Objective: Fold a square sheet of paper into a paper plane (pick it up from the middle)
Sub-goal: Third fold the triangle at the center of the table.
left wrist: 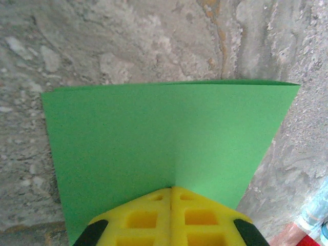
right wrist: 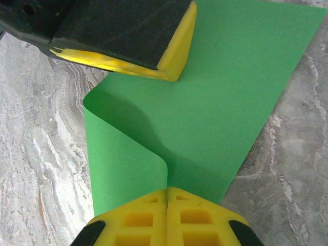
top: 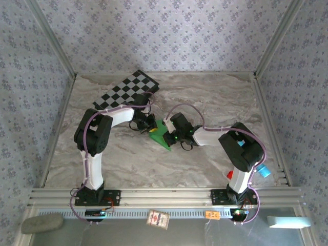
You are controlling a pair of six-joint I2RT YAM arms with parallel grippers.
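The bright-green sheet of paper is in the middle of the marble table, held between both arms. My left gripper is shut on its far-left side; in the left wrist view the paper spreads flat from the closed yellow fingertips, with a faint crease running out from them. My right gripper is shut on the near-right side. In the right wrist view the paper curls up into the closed jaws, and the left gripper's yellow-and-black finger presses on the sheet's far part.
A black-and-white checkered board lies at the back left of the table. Patterned walls close in three sides. An aluminium rail runs along the near edge, with a small card in front of it.
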